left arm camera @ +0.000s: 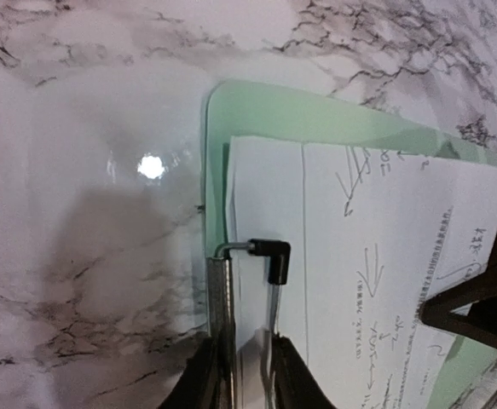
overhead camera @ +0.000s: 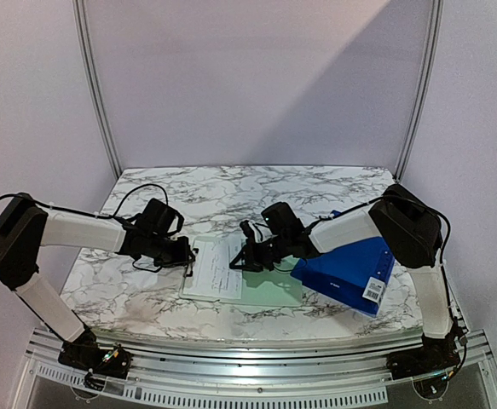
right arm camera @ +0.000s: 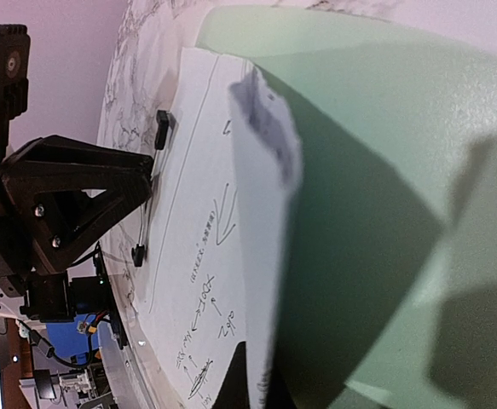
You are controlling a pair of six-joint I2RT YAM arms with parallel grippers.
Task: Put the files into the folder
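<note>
The folder lies open; its pale green inner face [overhead camera: 274,294] is flat on the table and a separate deep-blue folder [overhead camera: 350,264] with a barcode sticker [overhead camera: 373,290] lies at the right. White sheets [overhead camera: 218,266] with handwriting lie on the green face. My left gripper [overhead camera: 184,253] is at the folder's left edge, slightly open at the metal clip [left arm camera: 246,249] with its black-tipped lever [left arm camera: 278,260]. My right gripper [overhead camera: 241,258] is shut on the right edge of a white sheet [right arm camera: 205,213], which curls up off the green face [right arm camera: 367,170].
The marble table [overhead camera: 137,290] extends left of the folder and behind it. The blue folder rests under my right forearm near the table's right edge. The left gripper body [right arm camera: 60,204] stands close across the sheets from my right fingers.
</note>
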